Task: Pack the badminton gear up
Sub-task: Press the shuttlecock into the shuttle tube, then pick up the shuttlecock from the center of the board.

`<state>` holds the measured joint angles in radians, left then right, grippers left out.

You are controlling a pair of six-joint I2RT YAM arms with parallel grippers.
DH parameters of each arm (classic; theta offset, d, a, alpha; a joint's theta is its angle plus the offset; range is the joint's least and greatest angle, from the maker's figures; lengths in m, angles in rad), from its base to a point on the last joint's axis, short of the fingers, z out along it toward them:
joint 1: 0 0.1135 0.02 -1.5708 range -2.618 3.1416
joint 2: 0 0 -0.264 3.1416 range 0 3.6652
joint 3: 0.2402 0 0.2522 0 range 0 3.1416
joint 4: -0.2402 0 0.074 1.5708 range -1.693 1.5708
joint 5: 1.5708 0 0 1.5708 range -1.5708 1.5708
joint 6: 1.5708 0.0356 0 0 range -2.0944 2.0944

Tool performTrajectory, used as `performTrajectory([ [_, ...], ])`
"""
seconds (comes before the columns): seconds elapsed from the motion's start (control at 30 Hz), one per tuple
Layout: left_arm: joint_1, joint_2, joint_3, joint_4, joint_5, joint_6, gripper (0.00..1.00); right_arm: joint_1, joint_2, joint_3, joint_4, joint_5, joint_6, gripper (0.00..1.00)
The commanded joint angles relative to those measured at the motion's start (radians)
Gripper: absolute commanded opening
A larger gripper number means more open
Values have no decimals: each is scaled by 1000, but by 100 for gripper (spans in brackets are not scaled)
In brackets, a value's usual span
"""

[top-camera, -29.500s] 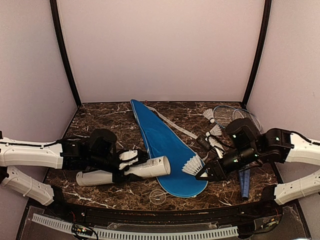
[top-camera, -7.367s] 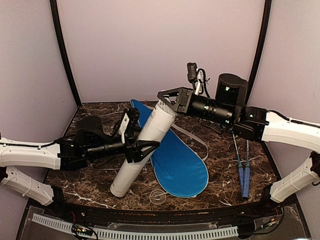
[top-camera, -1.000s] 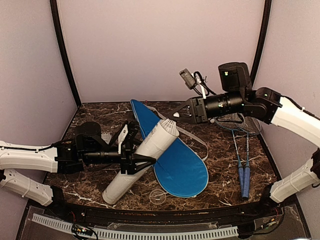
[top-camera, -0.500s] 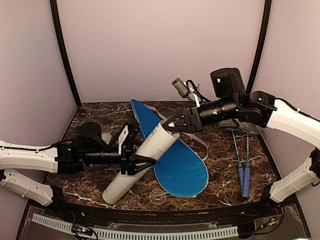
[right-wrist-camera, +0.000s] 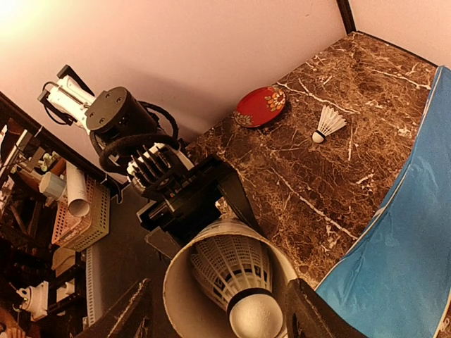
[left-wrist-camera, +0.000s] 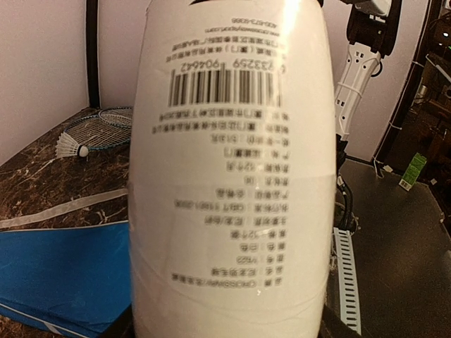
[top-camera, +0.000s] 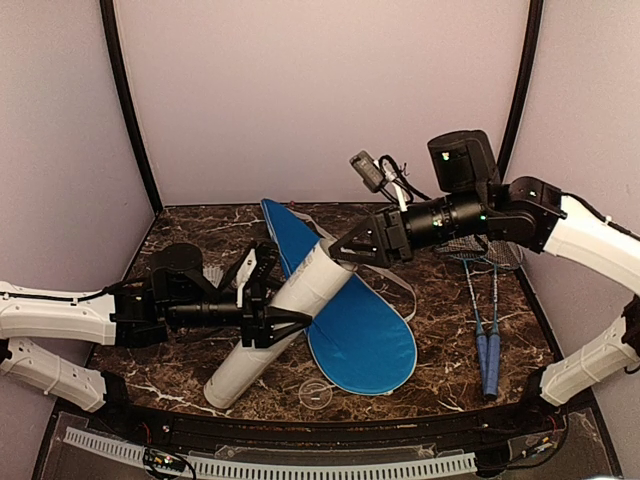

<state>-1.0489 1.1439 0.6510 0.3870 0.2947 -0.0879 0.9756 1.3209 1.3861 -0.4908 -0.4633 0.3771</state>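
**Tube tilted, shuttlecock in its mouth**

The white tube [top-camera: 235, 365] leans over the table, foot near the front edge. It is printed with a barcode, and a shuttlecock [right-wrist-camera: 236, 278] sits cork-up in its open top. The left gripper [top-camera: 272, 298] clamps its middle. The right gripper [top-camera: 343, 251] hangs at the mouth, fingers wide apart, holding nothing. The blue cover [top-camera: 355, 325] lies beneath, with the rackets [top-camera: 487, 335] to the right. A second shuttlecock [right-wrist-camera: 326, 124] and a red dish [right-wrist-camera: 259, 105] lie beyond.

There were two rackets [top-camera: 481, 358], one long white tube [top-camera: 290, 305] and one big blue cover [top-camera: 365, 335]. Three shuttlecocks [right-wrist-camera: 328, 123] could be seen. There was also one small red oval thing [right-wrist-camera: 261, 105] and one clear round lid [top-camera: 318, 395].
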Motion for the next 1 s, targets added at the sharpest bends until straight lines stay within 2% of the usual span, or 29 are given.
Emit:
performTrajectory([
  [0.0, 3, -11, -13, 6, 7, 21, 62, -19, -39, 23, 16, 54, 12, 64],
  [0.17, 3, -22, -23, 10, -9, 22, 62, -36, -53, -5, 30, 91, 25, 51],
  [0.3, 5, -67, -47, 39, -87, 20, 61, -103, -72, -31, 15, 181, 72, 50],
  [0.4, 35, -105, -41, 31, -116, 22, 61, -147, -70, -38, -54, 366, 98, 51],
  [0.47, 91, -130, -37, 38, -86, -2, 61, -179, -55, -56, -82, 448, 93, 54],
  [0.73, 361, -164, 29, -32, 123, -40, 63, -415, 56, -161, -25, 519, -3, 57],
  [0.97, 546, -150, 82, -132, 292, -7, 63, -609, 227, -191, 123, 461, -100, 58],
])
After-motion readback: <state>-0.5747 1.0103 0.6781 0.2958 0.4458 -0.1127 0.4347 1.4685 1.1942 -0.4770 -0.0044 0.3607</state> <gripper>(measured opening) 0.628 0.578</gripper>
